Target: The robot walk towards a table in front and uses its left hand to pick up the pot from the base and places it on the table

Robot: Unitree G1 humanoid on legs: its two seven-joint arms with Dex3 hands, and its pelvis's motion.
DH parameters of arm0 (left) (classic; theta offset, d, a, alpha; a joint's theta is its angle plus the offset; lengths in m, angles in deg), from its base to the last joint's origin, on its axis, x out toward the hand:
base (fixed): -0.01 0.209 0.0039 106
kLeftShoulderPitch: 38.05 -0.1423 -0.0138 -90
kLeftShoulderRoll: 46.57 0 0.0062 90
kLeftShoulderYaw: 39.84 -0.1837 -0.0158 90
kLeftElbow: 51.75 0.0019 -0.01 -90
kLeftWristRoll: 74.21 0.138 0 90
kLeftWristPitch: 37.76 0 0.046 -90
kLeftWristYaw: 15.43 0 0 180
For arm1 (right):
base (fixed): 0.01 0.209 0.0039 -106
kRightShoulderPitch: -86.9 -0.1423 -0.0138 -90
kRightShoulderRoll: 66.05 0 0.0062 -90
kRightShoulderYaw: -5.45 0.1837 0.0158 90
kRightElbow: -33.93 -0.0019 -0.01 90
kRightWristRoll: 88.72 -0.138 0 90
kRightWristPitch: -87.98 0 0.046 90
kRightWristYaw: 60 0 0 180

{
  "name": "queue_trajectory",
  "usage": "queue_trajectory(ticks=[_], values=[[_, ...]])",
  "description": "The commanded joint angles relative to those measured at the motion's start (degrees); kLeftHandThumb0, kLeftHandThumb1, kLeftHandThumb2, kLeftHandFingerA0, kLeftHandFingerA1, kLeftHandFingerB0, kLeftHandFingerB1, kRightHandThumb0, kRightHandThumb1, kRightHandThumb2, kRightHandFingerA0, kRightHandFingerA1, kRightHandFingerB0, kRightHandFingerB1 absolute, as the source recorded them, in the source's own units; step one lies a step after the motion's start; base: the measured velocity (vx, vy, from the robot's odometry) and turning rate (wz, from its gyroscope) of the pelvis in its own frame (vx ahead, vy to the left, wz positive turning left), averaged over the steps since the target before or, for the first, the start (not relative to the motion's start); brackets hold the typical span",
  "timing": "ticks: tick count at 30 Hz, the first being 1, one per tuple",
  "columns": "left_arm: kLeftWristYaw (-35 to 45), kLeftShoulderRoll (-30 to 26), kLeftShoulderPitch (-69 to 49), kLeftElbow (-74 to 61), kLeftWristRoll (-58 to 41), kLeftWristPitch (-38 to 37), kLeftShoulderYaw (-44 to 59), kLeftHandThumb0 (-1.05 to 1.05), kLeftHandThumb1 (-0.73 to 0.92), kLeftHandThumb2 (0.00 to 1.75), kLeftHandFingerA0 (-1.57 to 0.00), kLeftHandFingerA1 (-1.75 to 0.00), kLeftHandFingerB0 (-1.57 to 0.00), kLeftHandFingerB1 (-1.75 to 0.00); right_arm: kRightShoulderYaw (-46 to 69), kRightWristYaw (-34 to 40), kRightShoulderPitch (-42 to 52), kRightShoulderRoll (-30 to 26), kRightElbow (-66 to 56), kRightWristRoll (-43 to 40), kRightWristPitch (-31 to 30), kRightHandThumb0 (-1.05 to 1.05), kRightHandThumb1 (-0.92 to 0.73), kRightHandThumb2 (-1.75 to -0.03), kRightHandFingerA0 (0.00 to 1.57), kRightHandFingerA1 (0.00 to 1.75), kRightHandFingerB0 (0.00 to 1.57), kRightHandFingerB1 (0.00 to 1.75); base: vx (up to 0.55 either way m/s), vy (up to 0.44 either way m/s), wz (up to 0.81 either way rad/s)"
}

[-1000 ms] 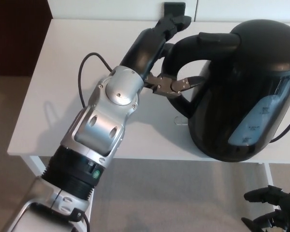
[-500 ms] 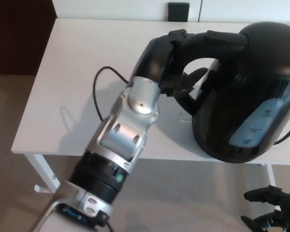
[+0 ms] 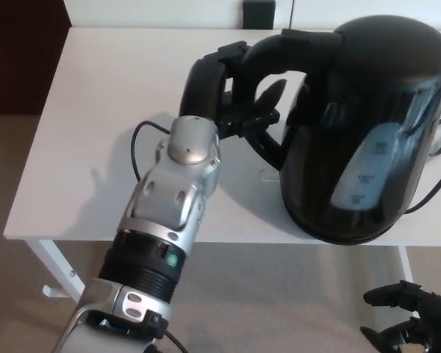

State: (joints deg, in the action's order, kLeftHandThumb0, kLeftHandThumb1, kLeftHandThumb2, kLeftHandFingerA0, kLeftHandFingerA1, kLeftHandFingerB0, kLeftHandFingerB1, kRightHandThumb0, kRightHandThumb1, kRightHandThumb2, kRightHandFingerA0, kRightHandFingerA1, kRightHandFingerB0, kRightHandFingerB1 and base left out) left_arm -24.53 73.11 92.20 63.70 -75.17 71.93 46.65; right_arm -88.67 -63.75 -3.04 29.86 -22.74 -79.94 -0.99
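Black pot [image 3: 367,125] is gripped at its handle [image 3: 279,43] by the left hand [image 3: 222,81]; a thin cable [image 3: 134,138] on the left arm loops above the white surface [image 3: 95,88] left of the pot.

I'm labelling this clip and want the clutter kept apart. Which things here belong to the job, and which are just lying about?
Part of the job:
- kettle
- left hand, gripping the kettle
- table

Just lying about:
- black cable looped on the left arm
- right hand, low beside the table, holding nothing
- small black box behind the table
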Motion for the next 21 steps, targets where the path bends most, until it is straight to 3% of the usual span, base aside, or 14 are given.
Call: queue_trajectory(ticks=[1, 3, 4, 6, 7, 11, 12, 13, 14, 15, 18, 19, 20, 21], values=[[-3.5, 15.8, 2.3, -6.2, -21.4, 4.9, 12.7, -0.18, 0.79, 0.64, -0.91, -1.62, -0.67, -0.99, 0.1, 0.6, 0.9, -1.2, -0.3, 0.7, 0.7, -0.91, -0.38, -0.87, 0.58, 0.98, 0.43, 0.87, 0.0, 0.0, 0.0], [-5.2, 16.6, 3.8, -8.0, -26.9, 6.1, 16.0, -0.2, 0.8, 0.63, -0.91, -1.6, -0.65, -0.99, 0.0, 0.6, 0.8, -1.1, -0.5, 0.7, 0.1, -0.9, -0.39, -0.87, 0.57, 0.98, 0.46, 0.87, 0.0, 0.0, 0.0], [-5.7, 16.5, 4.9, -8.9, -28.7, 6.9, 17.0, -0.2, 0.81, 0.63, -1.01, -1.53, -0.68, -1.13, 0.0, 0.6, 1.0, -1.1, -1.0, 0.7, -0.3, -0.89, -0.4, -0.86, 0.57, 1.02, 0.42, 0.89, 0.0, 0.0, 0.0], [-5.8, 16.1, 6.0, -10.0, -30.2, 8.1, 17.9, -0.21, 0.8, 0.64, -1.03, -1.49, -0.69, -1.09, -0.2, 0.7, 1.1, -1.2, -1.1, 1.0, 0.1, -0.9, -0.41, -0.86, 0.57, 0.97, 0.44, 0.87, 0.0, 0.0, 0.0], [-7.1, 15.8, 7.4, -10.8, -31.4, 8.5, 18.9, -0.23, 0.77, 0.63, -1.05, -1.44, -0.74, -0.97, -0.5, 0.8, 1.1, -1.4, -1.1, 1.4, 0.2, -0.9, -0.39, -1.09, 0.6, 0.92, 0.38, 0.78, 0.0, 0.0, 0.0], [-7.5, 14.3, 10.3, -12.1, -33.1, 9.7, 20.0, -0.23, 0.79, 0.63, -1.0, -1.53, -0.68, -0.96, -0.6, 1.0, 0.9, -1.6, -0.5, 1.5, 0.4, -0.93, -0.4, -1.1, 0.61, 0.93, 0.39, 0.8, 0.0, 0.0, 0.0], [-7.5, 13.3, 11.7, -12.4, -33.4, 10.4, 20.3, -0.21, 0.83, 0.64, -0.99, -1.54, -0.62, -1.08, -0.5, 0.9, 1.0, -1.7, -0.4, 1.5, 0.6, -0.9, -0.34, -1.01, 0.64, 0.94, 0.46, 0.83, 0.0, 0.0, 0.0], [-7.4, 12.8, 12.3, -12.6, -33.4, 10.7, 20.4, -0.21, 0.83, 0.64, -0.99, -1.54, -0.62, -1.08, -0.6, 0.9, 0.9, -1.7, -0.3, 1.5, 0.7, -0.9, -0.34, -1.01, 0.64, 0.94, 0.46, 0.83, 0.0, 0.0, 0.0], [-7.4, 11.7, 13.3, -13.2, -33.1, 11.1, 20.5, -0.18, 0.82, 0.68, -0.98, -1.55, -0.65, -1.08, -0.7, 1.0, 1.1, -1.5, 0.0, 1.6, 1.1, -0.9, -0.42, -0.87, 0.59, 1.03, 0.43, 0.92, 0.0, 0.0, 0.0], [-7.5, 10.8, 14.2, -13.5, -33.0, 11.7, 20.7, -0.17, 0.83, 0.68, -1.01, -1.52, -0.65, -1.07, -0.8, 1.0, 1.1, -1.4, 0.2, 1.6, 1.3, -0.89, -0.39, -1.09, 0.63, 0.94, 0.42, 0.81, 0.0, 0.0, 0.0], [-7.1, 9.0, 15.6, -13.9, -32.8, 12.5, 21.1, -0.18, 0.82, 0.65, -1.04, -1.5, -0.61, -1.06, -0.6, 1.1, 1.2, -1.3, 0.3, 1.3, 1.1, -0.89, -0.38, -1.08, 0.61, 0.93, 0.39, 0.8, 0.0, 0.0, 0.0], [-6.4, 7.7, 16.4, -13.8, -32.5, 12.5, 21.3, -0.21, 0.79, 0.63, -1.02, -1.52, -0.57, -0.95, -0.6, 1.1, 1.2, -1.3, 0.2, 1.3, 1.0, -0.91, -0.39, -1.09, 0.6, 0.92, 0.38, 0.79, 0.0, 0.0, 0.0], [-5.7, 6.2, 17.3, -13.6, -32.3, 12.7, 21.8, -0.21, 0.79, 0.63, -1.02, -1.52, -0.57, -0.95, -0.7, 1.2, 1.1, -1.4, 0.2, 1.4, 0.9, -0.91, -0.39, -1.09, 0.6, 0.92, 0.38, 0.79, 0.0, 0.0, 0.0], [-5.8, 5.8, 17.6, -13.6, -32.5, 13.0, 22.3, -0.2, 0.8, 0.64, -1.04, -1.49, -0.61, -0.96, -0.7, 1.1, 1.0, -1.4, 0.3, 1.4, 0.9, -0.93, -0.42, -0.88, 0.58, 0.98, 0.43, 0.88, 0.0, 0.0, 0.0]])
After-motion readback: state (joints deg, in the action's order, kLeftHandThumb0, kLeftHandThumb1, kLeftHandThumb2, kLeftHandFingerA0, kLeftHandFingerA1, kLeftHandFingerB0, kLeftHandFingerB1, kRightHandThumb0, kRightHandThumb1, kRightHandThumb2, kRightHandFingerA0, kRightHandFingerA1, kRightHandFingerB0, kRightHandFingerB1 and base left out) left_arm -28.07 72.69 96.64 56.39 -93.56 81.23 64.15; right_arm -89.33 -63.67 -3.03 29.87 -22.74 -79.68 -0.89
